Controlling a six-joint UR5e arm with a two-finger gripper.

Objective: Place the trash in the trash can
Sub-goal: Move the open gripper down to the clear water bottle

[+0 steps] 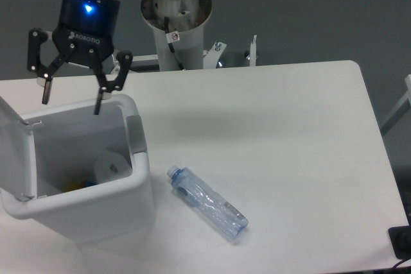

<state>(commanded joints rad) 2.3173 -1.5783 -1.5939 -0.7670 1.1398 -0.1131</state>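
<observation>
Hovering spread and empty, claw (70,99) is seen above large white rectangular bin (138,142); crushed clear bottle (207,202), possibly slippery, could be fumbled.

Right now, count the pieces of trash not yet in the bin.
1: the clear plastic bottle lies on the table right of the trash can. The white wrapper is already inside.

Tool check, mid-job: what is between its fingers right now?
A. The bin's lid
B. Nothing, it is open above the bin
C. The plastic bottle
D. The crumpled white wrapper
B. The tool hangs with its fingers spread wide and empty over the trash can; the wrapper lies inside the can and the bottle lies on the table.
</observation>
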